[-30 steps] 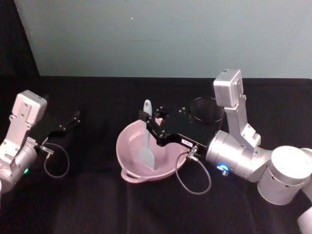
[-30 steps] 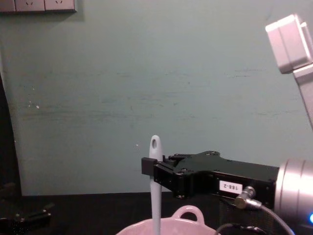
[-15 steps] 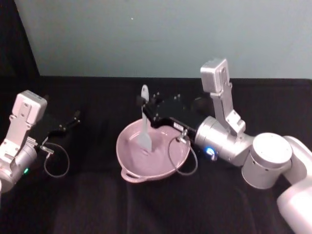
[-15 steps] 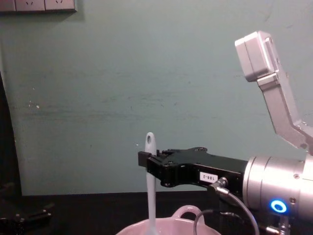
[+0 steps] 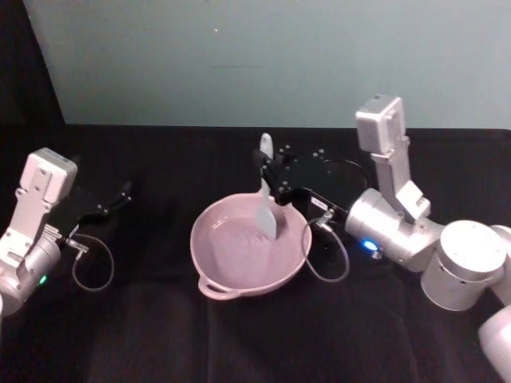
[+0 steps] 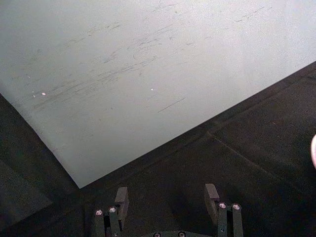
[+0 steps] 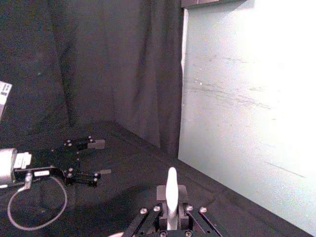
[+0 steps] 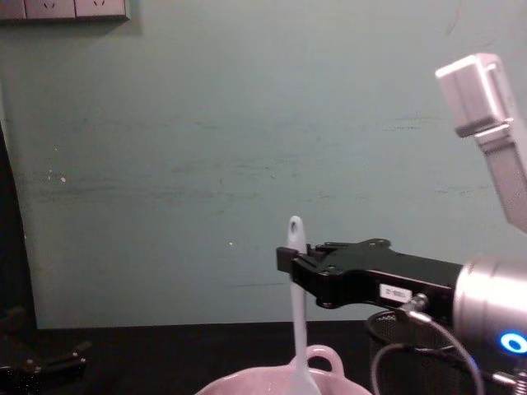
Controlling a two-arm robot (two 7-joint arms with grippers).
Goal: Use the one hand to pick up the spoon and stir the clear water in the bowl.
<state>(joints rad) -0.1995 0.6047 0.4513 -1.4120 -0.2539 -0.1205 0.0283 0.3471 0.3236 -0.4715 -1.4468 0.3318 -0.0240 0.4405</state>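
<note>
The pale pink bowl sits at the table's middle, its loop handle showing in the chest view. The white spoon stands nearly upright, its scoop down inside the bowl's back right part. My right gripper is shut on the spoon's upper handle, just below the holed tip. In the right wrist view the spoon handle is pinched between the fingers. My left gripper rests parked at the far left, open with nothing between its fingers.
A black wire-mesh cup stands behind the bowl to the right, under my right forearm. A black cloth covers the table, with a teal wall behind. Cables loop from both wrists.
My right gripper has carried the spoon from the bowl's middle to its back left and now across to its back right. The left arm has not moved.
</note>
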